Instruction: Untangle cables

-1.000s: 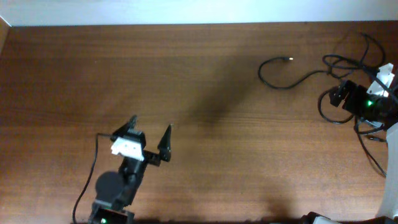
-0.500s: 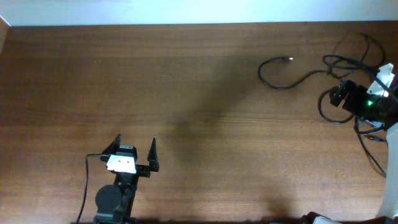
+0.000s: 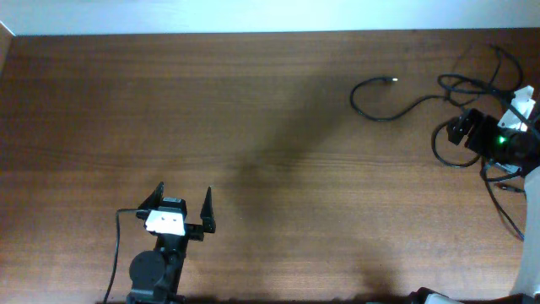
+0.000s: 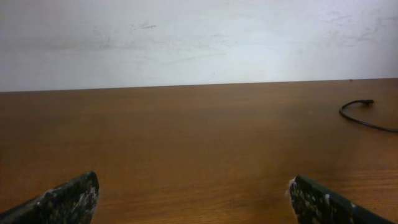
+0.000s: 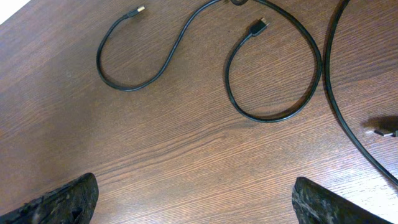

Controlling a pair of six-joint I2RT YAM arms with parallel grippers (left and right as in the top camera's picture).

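Several thin black cables lie at the far right of the table. One cable (image 3: 371,105) curls out leftward and ends in a small metal plug (image 3: 393,80). The rest (image 3: 472,84) overlap in loops around my right arm. In the right wrist view, an S-shaped cable (image 5: 155,65) and a closed loop (image 5: 277,115) with a black plug (image 5: 257,27) lie ahead of my right gripper (image 5: 196,205), which is open and empty; it also shows overhead (image 3: 456,131). My left gripper (image 3: 181,205) is open and empty at the front left, far from the cables. It sees one cable end (image 4: 367,121).
The brown wooden table (image 3: 253,110) ends at a white wall (image 4: 199,37) at the back. The thicker wire of the left arm (image 3: 116,253) runs along its left side. Another cable (image 5: 348,124) and a loose plug (image 5: 385,131) lie at the right in the right wrist view.
My left gripper has drawn back toward the front edge and to the left, turning to point straight ahead, then stopped. The right arm and the cables have not moved.
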